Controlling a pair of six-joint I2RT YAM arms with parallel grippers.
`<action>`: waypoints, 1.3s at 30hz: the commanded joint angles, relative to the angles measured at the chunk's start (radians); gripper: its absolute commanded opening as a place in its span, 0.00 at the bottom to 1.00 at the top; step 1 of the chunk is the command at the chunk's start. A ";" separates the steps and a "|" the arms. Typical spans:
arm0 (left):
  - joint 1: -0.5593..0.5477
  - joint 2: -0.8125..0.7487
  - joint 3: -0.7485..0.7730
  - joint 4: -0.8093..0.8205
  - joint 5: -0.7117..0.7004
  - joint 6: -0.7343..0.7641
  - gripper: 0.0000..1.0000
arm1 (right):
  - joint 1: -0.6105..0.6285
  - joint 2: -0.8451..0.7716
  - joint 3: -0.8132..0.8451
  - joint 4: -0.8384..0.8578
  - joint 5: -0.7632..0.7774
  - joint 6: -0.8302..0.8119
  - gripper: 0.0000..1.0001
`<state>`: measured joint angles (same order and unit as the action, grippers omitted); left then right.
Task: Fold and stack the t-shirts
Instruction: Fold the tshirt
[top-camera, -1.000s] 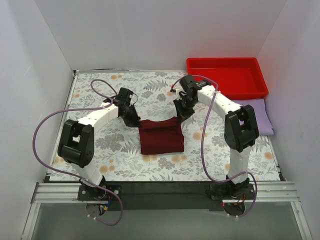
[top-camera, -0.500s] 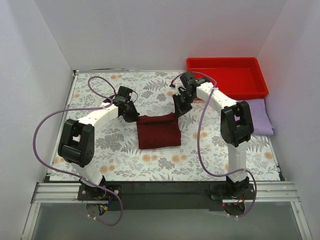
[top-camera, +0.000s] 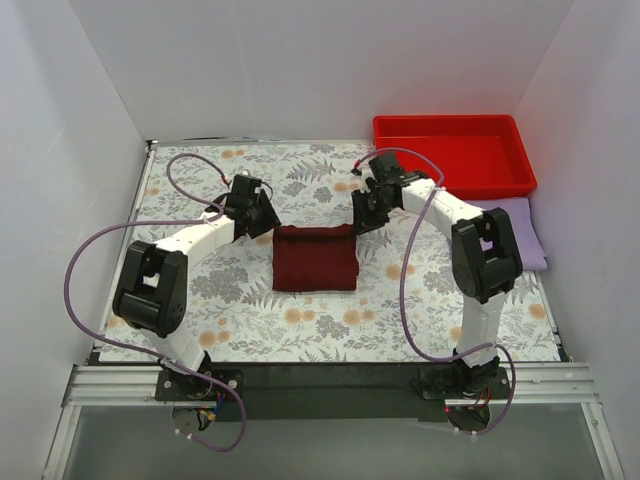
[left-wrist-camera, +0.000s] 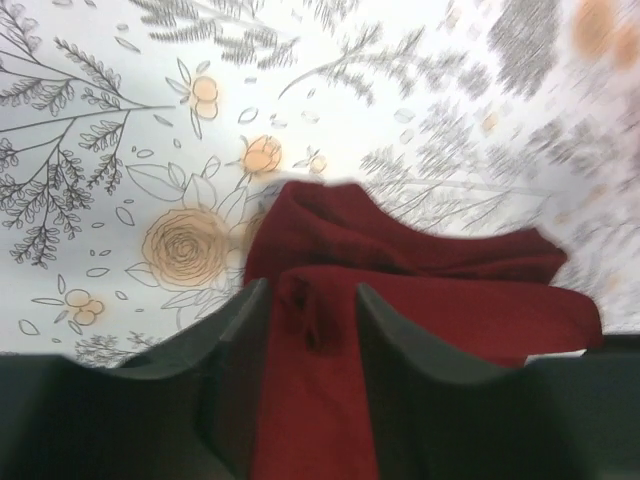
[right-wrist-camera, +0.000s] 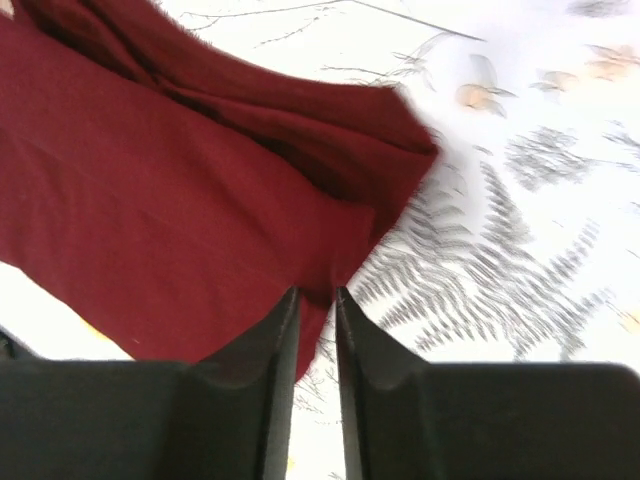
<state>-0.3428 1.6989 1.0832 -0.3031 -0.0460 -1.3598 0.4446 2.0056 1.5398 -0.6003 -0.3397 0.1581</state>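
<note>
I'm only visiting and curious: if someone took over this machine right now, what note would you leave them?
Left gripper: jaws partly apart, straddling the far left corner of the maroon t-shirt.
Right gripper: jaws narrowly apart at that shirt's far right corner.
Maroon t-shirt: a folded rectangle, mid-table.
Lavender t-shirt: flat at the right edge, on the near side of the red tray; whether it is folded I cannot tell.
Done: maroon fold, apparently.
Left: deal with the lavender one, then stack both.
</note>
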 joint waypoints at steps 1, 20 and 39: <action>0.011 -0.134 -0.008 0.097 -0.051 0.028 0.42 | -0.014 -0.209 -0.085 0.164 0.132 0.049 0.31; -0.047 -0.248 -0.323 0.556 0.130 -0.079 0.43 | -0.014 -0.271 -0.535 1.092 -0.355 0.405 0.50; -0.005 -0.040 -0.083 0.506 0.179 -0.024 0.55 | -0.081 -0.102 -0.461 1.166 -0.343 0.535 0.48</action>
<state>-0.3355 1.8313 0.9993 0.2207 0.1349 -1.4086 0.3580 2.0296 1.1145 0.4953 -0.6018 0.6586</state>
